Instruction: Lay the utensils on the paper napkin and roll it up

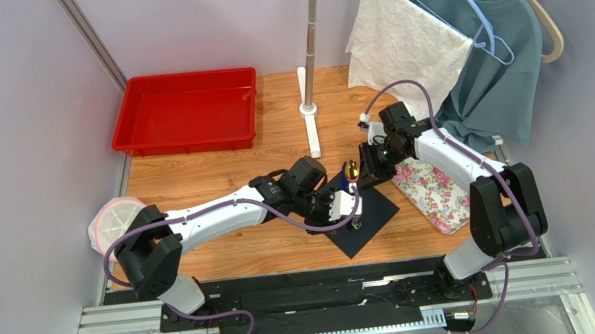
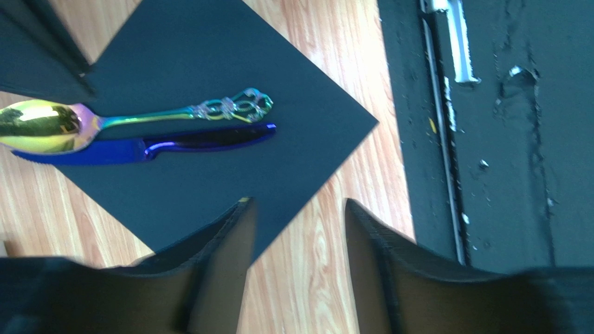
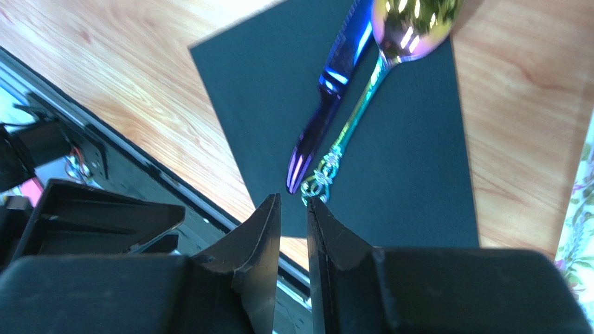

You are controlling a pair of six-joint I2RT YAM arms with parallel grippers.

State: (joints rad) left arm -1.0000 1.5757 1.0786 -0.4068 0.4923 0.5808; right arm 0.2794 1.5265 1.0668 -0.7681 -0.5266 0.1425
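The black paper napkin [image 1: 373,216] lies on the wooden table, turned like a diamond. On it lie two utensils side by side: a spoon [image 2: 139,118] with a shiny gold bowl and an ornate iridescent handle, and a dark blue knife [image 2: 174,142]. Both also show in the right wrist view, the spoon [image 3: 369,83] and the knife [image 3: 328,97]. My left gripper [image 2: 296,209] is open and empty, low over the napkin's near edge [image 2: 209,181]. My right gripper [image 3: 293,202] holds nothing, its jaws a narrow gap apart, above the handle ends. From above, the left gripper [image 1: 352,211] and right gripper [image 1: 364,172] are close together.
A floral mat [image 1: 436,188] lies right of the napkin. A red tray [image 1: 183,113] stands at the back left, a pole on a white base [image 1: 309,119] at the back middle. A white cloth [image 1: 405,39] and teal garment [image 1: 491,49] hang at the back right. A black rail [image 2: 502,139] runs along the near edge.
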